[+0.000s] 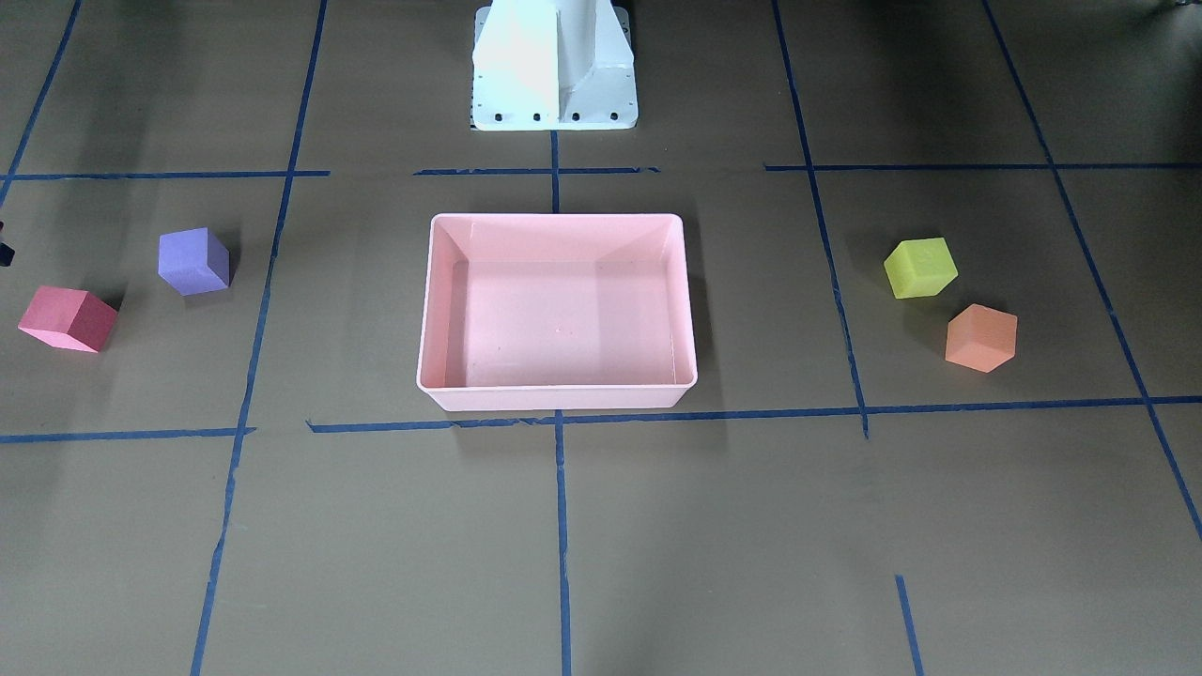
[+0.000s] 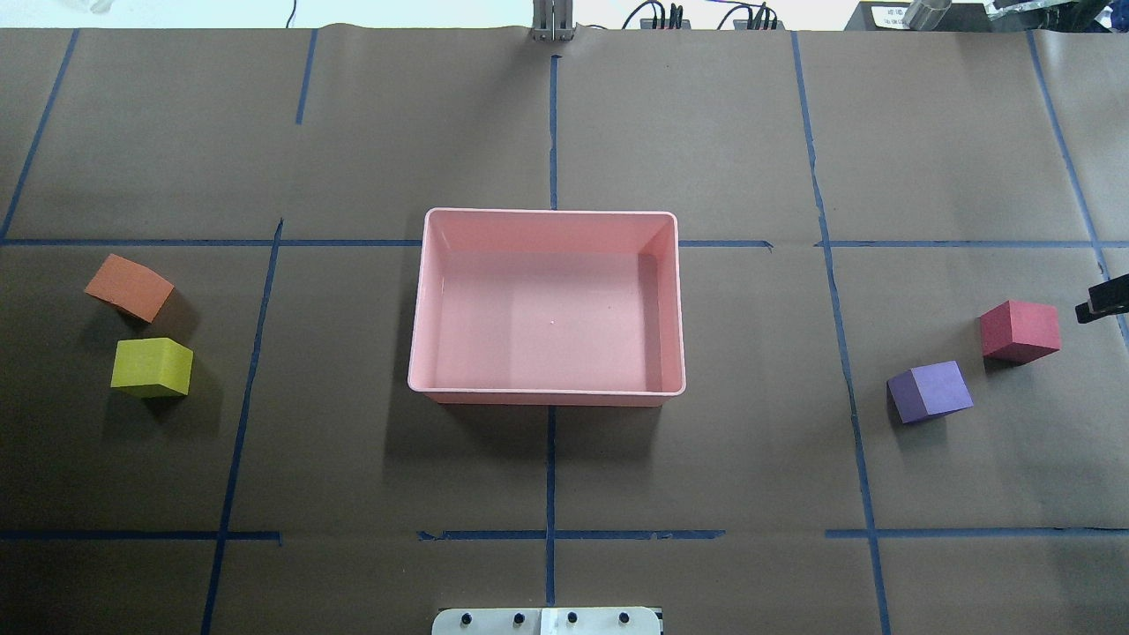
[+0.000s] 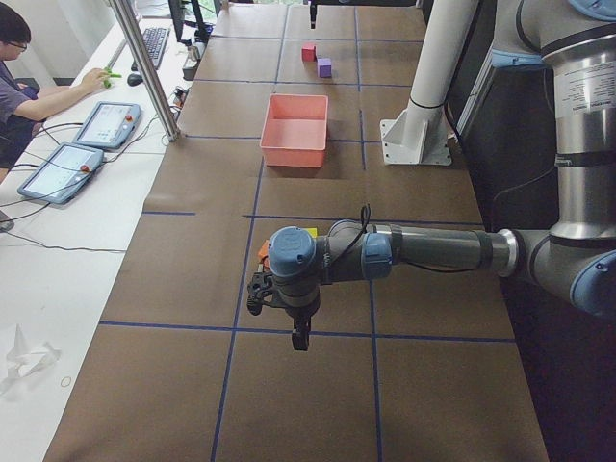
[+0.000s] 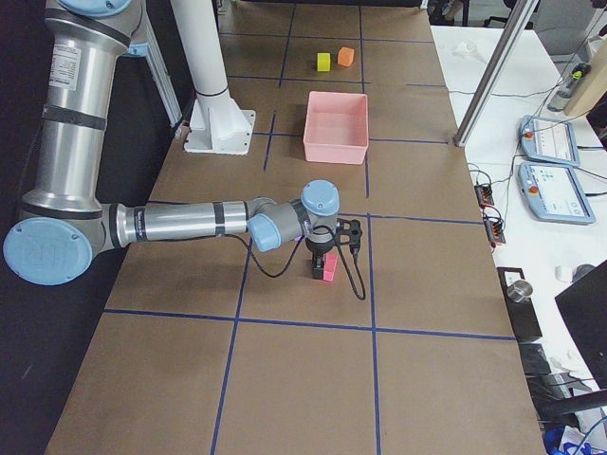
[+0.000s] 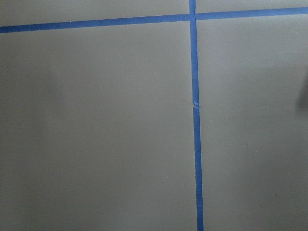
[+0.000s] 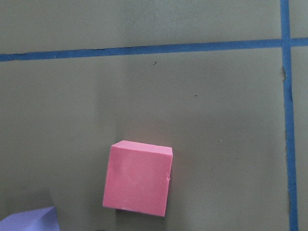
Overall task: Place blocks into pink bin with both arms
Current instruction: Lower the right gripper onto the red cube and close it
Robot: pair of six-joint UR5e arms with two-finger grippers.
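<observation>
Left gripper (image 3: 300, 337): seen only in the left side view, hung fingers-down from the near wrist over the paper (image 2: 706, 132). It holds nothing; its opening cannot be told.

Right gripper (image 2: 1102, 302): only a black sliver is caught at the overhead view's 3 o'clock edge, just beside the pink-red cube (image 2: 1020, 331) and not touching it. The right side view puts it well above that cube. How far it is open cannot be told.

The right wrist view looks down on the pink-red cube resting on the paper: matte, foam-like, sharp-edged. A corner of the purple cube (image 2: 930, 392) shows at 7 o'clock. The left wrist view gives only paper and a cross of blue tape (image 5: 194, 120).

Both arms are grey tubes with light blue joint caps. The left arm (image 3: 433, 252) and right arm (image 4: 180, 223) are each stretched level, well out from the white pedestal base (image 1: 554, 66).

Overhead, with the pink bin (image 2: 547, 234) as dial centre:
- The bin is a shallow glossy rectangular tray with a rolled rim.
- The pink-red and purple cubes lie at 3 o'clock.
- The orange cube (image 2: 129, 287) and yellow-green cube (image 2: 152, 367) lie at 9 o'clock.
- All four cubes lie on the paper outside the bin, well apart from its walls, with a tape line between.
- Within each pair the cubes are near each other but not touching.

In the left side view the 9 o'clock pair is partly hidden behind the left wrist. An operator (image 3: 19, 87) sits at the side bench.
</observation>
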